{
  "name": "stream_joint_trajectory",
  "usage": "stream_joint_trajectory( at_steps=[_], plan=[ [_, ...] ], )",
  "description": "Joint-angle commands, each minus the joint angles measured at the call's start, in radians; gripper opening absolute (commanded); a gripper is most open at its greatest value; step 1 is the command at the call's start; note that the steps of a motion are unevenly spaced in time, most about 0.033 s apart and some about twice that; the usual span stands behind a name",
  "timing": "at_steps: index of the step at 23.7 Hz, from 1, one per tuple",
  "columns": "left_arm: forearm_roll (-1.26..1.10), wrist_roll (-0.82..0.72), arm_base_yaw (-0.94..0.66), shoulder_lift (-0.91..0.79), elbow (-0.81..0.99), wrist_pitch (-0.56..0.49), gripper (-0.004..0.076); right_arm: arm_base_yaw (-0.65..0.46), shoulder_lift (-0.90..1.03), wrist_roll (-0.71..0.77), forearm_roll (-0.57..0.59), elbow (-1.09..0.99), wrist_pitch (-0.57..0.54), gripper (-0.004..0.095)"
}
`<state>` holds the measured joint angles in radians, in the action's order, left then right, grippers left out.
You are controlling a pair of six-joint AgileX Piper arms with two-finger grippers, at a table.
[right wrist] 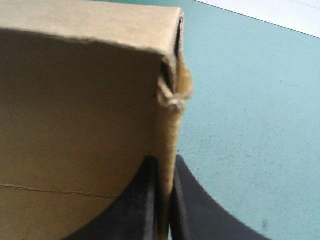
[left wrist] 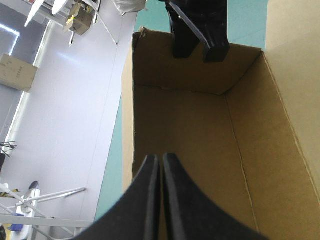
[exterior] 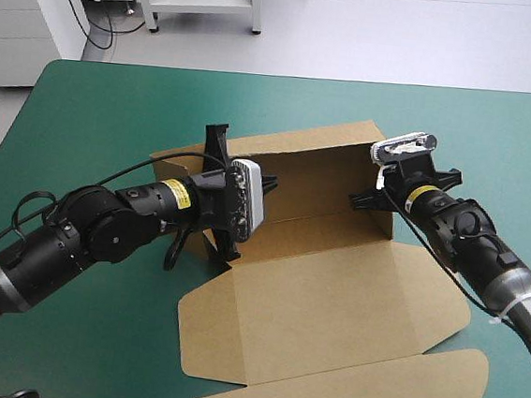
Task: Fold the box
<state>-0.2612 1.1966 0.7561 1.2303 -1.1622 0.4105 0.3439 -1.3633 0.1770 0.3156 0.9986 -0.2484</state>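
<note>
1. Box (exterior: pixel 331 299): brown, near the middle of the bench (exterior: pixel 105 108) on the teal-green cover. The far wall and both end walls stand up; the lid panel lies flat toward the near edge.
2. Left tool (left wrist: pixel 160 159): black fingers all but together, with nothing pinched between them at the box's left end.
3. Right tool (right wrist: pixel 165 161): clamped on the right end wall, one finger inside and one outside. The wall's top corner is frayed.
</note>
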Motion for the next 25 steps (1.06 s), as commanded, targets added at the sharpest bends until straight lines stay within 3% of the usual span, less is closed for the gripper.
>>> stream_joint_trajectory(
  at_steps=[1, 3, 6, 9, 11, 19, 25],
  plan=[
    [0.026, -0.105, 0.008, -0.034, -0.054, -0.015, 0.0001, -0.010, 0.030, 0.016, 0.034, 0.039, 0.045, -0.0022],
    [0.089, -0.216, 0.008, -0.030, -0.079, 0.035, 0.0001, -0.010, 0.030, 0.016, 0.034, 0.039, 0.034, -0.0022],
    [0.379, -0.576, 0.008, -0.025, -0.160, 0.168, 0.0001, -0.010, 0.030, 0.037, 0.034, 0.039, 0.020, -0.0022],
    [0.570, -0.849, -0.011, -0.025, -0.262, 0.426, 0.0003, -0.010, 0.030, 0.042, 0.034, 0.039, -0.033, -0.0022],
    [0.567, -0.918, -0.084, -0.025, -0.306, 0.563, 0.0003, -0.010, 0.030, 0.042, 0.034, 0.039, -0.082, -0.0022],
    [0.397, -0.984, -0.445, -0.083, -0.311, 0.598, 0.0003, -0.010, 0.030, 0.006, -0.060, 0.060, -0.281, -0.0022],
    [0.324, -1.001, -0.594, -0.145, -0.311, 0.597, -0.0008, -0.010, 0.030, -0.101, -0.168, 0.155, -0.411, -0.0022]
  ],
)
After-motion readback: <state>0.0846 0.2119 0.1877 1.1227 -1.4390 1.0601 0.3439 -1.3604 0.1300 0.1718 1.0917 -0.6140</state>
